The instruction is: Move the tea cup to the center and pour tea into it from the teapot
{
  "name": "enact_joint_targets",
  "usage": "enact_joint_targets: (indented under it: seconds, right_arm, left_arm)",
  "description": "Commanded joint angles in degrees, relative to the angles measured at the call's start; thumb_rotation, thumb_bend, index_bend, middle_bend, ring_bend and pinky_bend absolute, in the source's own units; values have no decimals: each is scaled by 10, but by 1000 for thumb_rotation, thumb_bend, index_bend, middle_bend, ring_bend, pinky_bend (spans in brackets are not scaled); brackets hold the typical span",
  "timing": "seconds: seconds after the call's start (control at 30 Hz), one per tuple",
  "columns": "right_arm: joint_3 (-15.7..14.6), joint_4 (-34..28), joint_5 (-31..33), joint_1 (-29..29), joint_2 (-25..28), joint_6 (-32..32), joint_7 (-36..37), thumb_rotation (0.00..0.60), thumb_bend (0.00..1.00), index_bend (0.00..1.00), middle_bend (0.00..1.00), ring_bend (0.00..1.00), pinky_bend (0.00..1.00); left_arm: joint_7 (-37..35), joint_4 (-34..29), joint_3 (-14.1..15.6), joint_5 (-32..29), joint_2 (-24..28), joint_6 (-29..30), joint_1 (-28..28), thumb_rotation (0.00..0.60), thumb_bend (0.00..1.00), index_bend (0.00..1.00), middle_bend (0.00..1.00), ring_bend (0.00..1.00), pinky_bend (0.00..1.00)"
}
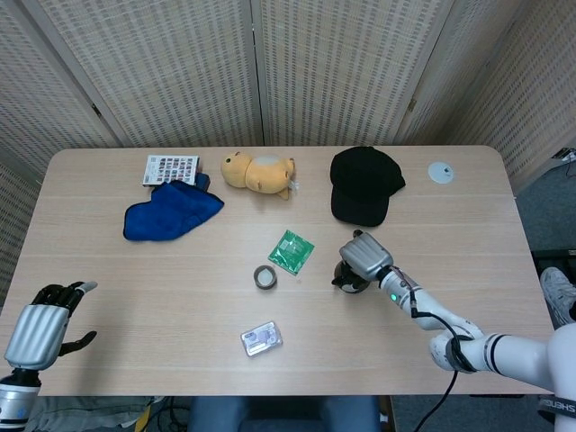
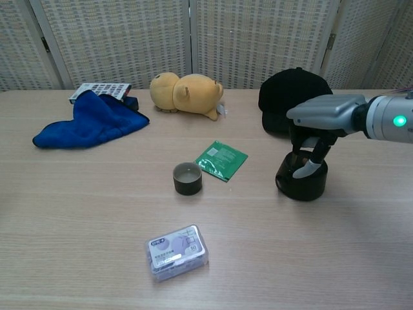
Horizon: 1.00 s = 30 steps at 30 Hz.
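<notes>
Chest view shows the right hand (image 2: pixel 314 129) poised over the black teapot (image 2: pixel 301 181), palm down, with its fingers (image 2: pixel 303 167) curled down to the top of the pot; whether they actually clamp it I cannot tell. The teapot stands upright on the table (image 2: pixel 77 213), right of centre and in front of the black cap (image 2: pixel 290 95). The tea cup (image 2: pixel 187 178), a small dark cylinder, sits near the middle, well apart from the pot, with the green packet (image 2: pixel 221 159) just beside it toward the pot. Nearer the front edge lies a small clear plastic box (image 2: pixel 179 251). Along the back lie a blue cloth (image 2: pixel 88 121), a patterned card (image 2: pixel 100 90) behind it, and a yellow plush bear (image 2: pixel 187 94) on its side. From the head view, the left hand (image 1: pixel 38 329) hangs at the near left corner, holding nothing, fingers loosely apart, and a small white disc (image 1: pixel 440 172) rests beyond the cap.
</notes>
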Motion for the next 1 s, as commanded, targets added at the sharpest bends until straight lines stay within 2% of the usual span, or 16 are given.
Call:
enact_joint_targets:
  seconds: [0.03,0.2,0.33,0.57,0.87,1.0]
  right_arm:
    - [-3,3,8,1,-6,2,-17,409,0,1000,925,820,217]
    - [-3,-1,26,2,-8,2,-39,409,0,973,859,785,193]
    - [-1,-7,40,2,-6,4,-50,410,0,859,760,701,184]
    - [3,-23,50,0,3,4,-47,411,0,576,524,471,178]
    - [10,-40,49,-5,15,16,-35,410,0,320,335,268,171]
    - [16,-49,42,-11,21,30,-25,409,0,244,264,207,152]
  left_arm:
    - [13,-26,-7,-12,0,-10,-7,600,149,227,262,318,214]
    - [16,-29,-5,-17,0,-11,-5,600,150,227,262,318,214]
    - [17,-31,-4,-20,1,-12,-4,600,150,227,262,318,214]
    - [18,-34,-4,-22,2,-12,-4,600,150,227,262,318,214]
    - [19,-36,-4,-22,5,-10,-3,600,149,227,262,318,214]
    - [18,-37,-4,-22,6,-9,-3,600,150,227,262,318,214]
